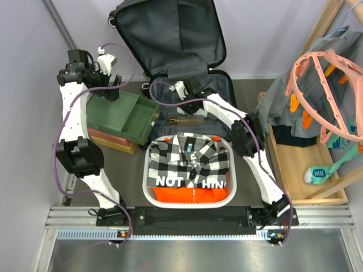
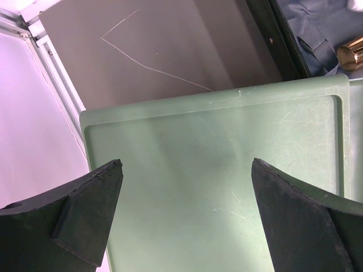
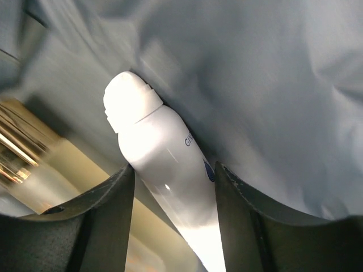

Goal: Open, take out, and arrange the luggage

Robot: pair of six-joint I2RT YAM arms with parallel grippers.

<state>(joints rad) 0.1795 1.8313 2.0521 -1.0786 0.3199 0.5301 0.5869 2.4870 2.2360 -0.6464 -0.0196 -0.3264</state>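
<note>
The luggage (image 1: 170, 34) already stands open. Its lid is propped against the back wall and its lower half lies flat on the table, so the step in hand, as I judge it, is the taking out. Its grey lining lies all around and behind the right gripper (image 3: 173, 170), which is down inside the lower half. For the left gripper (image 2: 187, 164) the luggage is only a corner, ahead and to the right of the fingers.

The white perforated basket (image 1: 146, 170), on the near side of both sets of fingers, holds a black-and-white checked shirt (image 1: 190, 153) over something orange. The green tray (image 2: 215, 96) lies directly beneath the left fingers, which are spread wide and grasp nothing.

Smallest is the white capped bottle (image 3: 164, 141) (a spray or roll-on, by its shape). It runs between the right fingers and fills the gap, both pads against its sides — clasped, though the view is blurred and how firmly I cannot tell. A gold blur sits just outside the finger on that view's left.

The next move, in my judgement, is to lift the bottle clear of the lining without letting the smooth cylinder slip, then carry it to a resting place — the bare green tray looks likely.

Writing: the bottle shows "GIN", the rest turned out of sight round its side. In the basket, white capitals read "NOT" and "HING", with a fold between them.
</note>
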